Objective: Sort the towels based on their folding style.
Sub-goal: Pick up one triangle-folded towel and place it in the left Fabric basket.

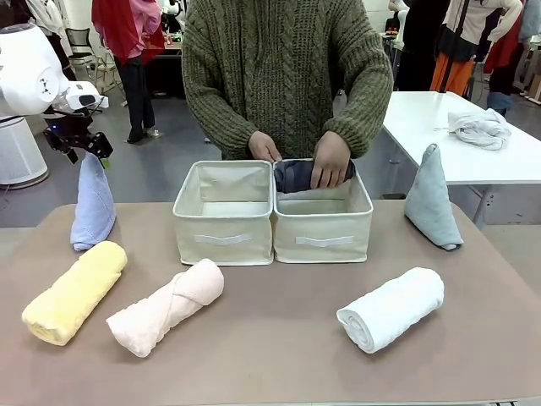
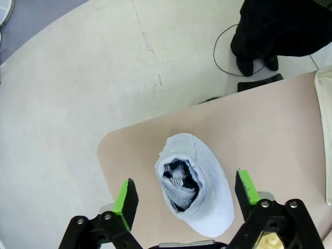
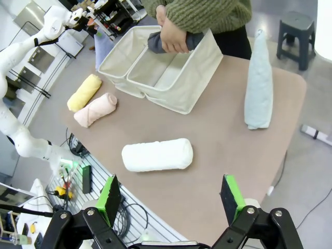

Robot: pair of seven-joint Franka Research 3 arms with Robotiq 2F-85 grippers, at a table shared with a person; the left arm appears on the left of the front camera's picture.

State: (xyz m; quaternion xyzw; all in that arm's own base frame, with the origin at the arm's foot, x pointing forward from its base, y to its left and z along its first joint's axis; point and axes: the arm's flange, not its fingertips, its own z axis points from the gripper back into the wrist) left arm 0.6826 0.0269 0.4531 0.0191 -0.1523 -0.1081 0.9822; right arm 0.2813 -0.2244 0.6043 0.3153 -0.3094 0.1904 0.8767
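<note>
My left gripper (image 1: 89, 158) hangs over the tip of the upright periwinkle cone towel (image 1: 93, 203) at the far left. In the left wrist view it stands open (image 2: 185, 192), with its green pads (image 2: 126, 197) on either side of the cone's top (image 2: 199, 171) and a gap on both sides. A yellow roll (image 1: 74, 292), a pink roll (image 1: 165, 306) and a white roll (image 1: 391, 309) lie near the front. A pale blue-grey cone (image 1: 432, 197) stands at the right. The person's hands hold a dark grey roll (image 1: 293, 176) at the right bin's back rim. My right gripper (image 3: 171, 193) is open, held back short of the white roll (image 3: 157, 154).
Two beige fabric bins stand side by side mid-table, the left one (image 1: 224, 241) and the right one (image 1: 323, 244). The person stands right behind them. A whitish cloth heap (image 1: 479, 127) lies on a white table at the back right. A stool (image 3: 295, 26) stands off the table's corner.
</note>
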